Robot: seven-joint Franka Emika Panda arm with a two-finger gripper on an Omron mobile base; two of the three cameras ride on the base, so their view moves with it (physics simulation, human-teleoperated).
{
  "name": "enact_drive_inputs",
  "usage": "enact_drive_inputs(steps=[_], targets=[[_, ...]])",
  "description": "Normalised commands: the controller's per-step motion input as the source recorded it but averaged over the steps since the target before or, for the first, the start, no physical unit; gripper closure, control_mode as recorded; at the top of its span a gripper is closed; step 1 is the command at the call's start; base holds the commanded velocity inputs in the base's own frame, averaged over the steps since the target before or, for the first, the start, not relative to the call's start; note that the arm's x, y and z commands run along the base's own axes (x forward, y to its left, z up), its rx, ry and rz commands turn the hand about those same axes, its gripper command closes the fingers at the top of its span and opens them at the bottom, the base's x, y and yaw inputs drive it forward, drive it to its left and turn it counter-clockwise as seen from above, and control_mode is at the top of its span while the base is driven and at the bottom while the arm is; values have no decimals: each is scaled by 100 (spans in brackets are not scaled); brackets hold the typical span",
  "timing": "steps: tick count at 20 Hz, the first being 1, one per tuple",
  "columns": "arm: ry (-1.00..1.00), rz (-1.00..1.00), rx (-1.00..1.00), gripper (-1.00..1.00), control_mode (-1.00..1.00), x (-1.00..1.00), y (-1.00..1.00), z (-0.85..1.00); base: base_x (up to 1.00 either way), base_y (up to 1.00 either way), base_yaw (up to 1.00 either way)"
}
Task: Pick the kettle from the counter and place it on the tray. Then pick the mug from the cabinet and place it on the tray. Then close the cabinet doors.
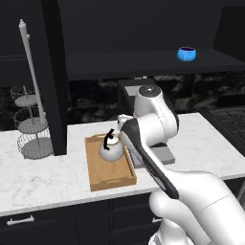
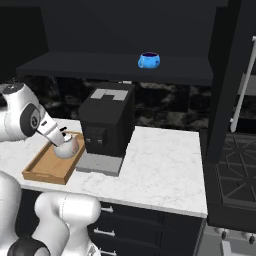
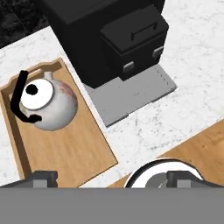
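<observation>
The silver-grey kettle (image 1: 111,148) (image 2: 67,146) (image 3: 49,103) stands upright at the far end of the wooden tray (image 1: 112,177) (image 2: 45,170) (image 3: 74,148) on the marble counter (image 1: 43,177). In the hand view my gripper (image 3: 113,177) is open, its two fingertips wide apart with nothing between them, above and clear of the kettle. The blue mug (image 1: 186,53) (image 2: 149,60) sits on the shelf of the open black cabinet (image 1: 143,62). The cabinet doors stand open: the left one (image 1: 53,72) and the right one (image 2: 227,75).
A big black coffee machine (image 2: 107,122) (image 3: 113,39) stands just right of the tray, partly behind my arm in the left base view. A wire basket stand (image 1: 31,127) sits at the counter's left. A stove (image 2: 235,175) lies to the right.
</observation>
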Motion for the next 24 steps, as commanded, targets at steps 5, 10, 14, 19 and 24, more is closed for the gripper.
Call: enact_drive_inputs(steps=[5, 10, 14, 19, 24], targets=[[-5, 12, -7, -100, -100, -4, -96, 28, 0, 0, 0], [-8, 7, -22, -100, -100, 4, -88, 100, 0, 0, 0], [-20, 6, -25, -100, -100, 9, -72, 100, 0, 0, 0], [-10, 1, -9, -100, -100, 6, -20, 93, 0, 0, 0], [0, -3, 0, -100, -100, 1, -3, 19, 0, 0, 0]])
